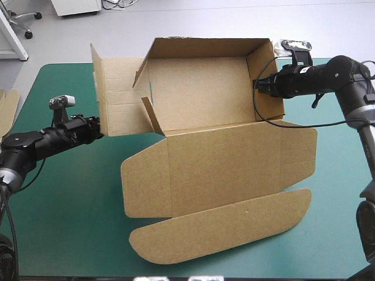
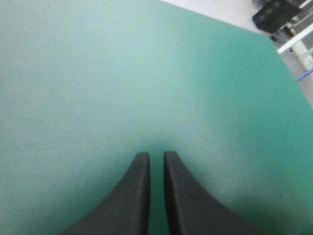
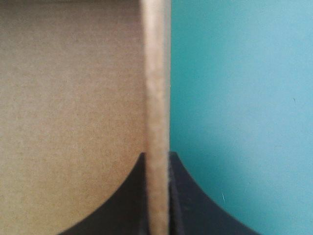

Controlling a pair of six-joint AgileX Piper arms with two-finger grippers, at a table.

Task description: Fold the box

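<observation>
The brown box (image 1: 205, 93) stands at the table's middle with its back and side walls raised. Its lid and rounded front flap (image 1: 222, 228) lie flat toward the near edge. A long side flap (image 1: 117, 96) stands upright at the box's left. My right gripper (image 1: 258, 86) is shut on the box's right wall. In the right wrist view the wall's edge (image 3: 157, 73) runs straight up between the black fingers (image 3: 157, 155). My left gripper (image 1: 101, 127) hovers just left of the upright flap, apart from it. Its fingers (image 2: 156, 154) are all but together over bare teal-green cover (image 2: 146, 73), with nothing between them.
An edge of more brown board (image 1: 7, 105) shows at the table's left edge. Bare teal-green cover (image 1: 70, 205) lies at the front left, under and in front of the left arm. The right arm's black cable (image 1: 304, 123) hangs over the box's right flap.
</observation>
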